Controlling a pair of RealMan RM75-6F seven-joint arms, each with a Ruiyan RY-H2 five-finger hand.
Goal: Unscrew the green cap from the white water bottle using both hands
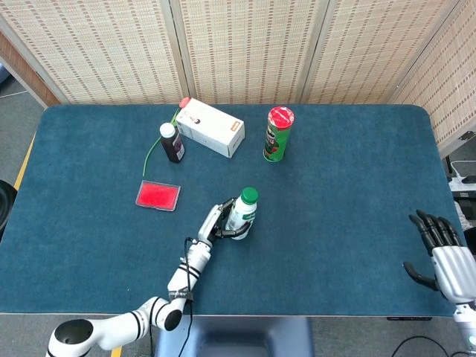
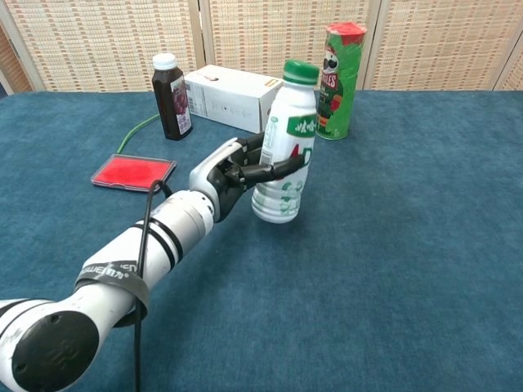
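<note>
The white water bottle (image 2: 284,155) with its green cap (image 2: 301,71) is held a little above the blue table, nearly upright with a slight lean to the right. My left hand (image 2: 239,170) grips it around the middle from the left. In the head view the bottle (image 1: 240,216) sits mid-table with the cap (image 1: 249,195) on top and the left hand (image 1: 216,223) beside it. My right hand (image 1: 439,245) is far off at the table's right edge, fingers spread, holding nothing. The chest view does not show the right hand.
A green snack can (image 2: 339,80) with a red lid stands behind the bottle. A white box (image 2: 230,97) and a dark juice bottle (image 2: 170,95) stand at the back left. A red flat pad (image 2: 132,172) lies left, with a green flower stem near it.
</note>
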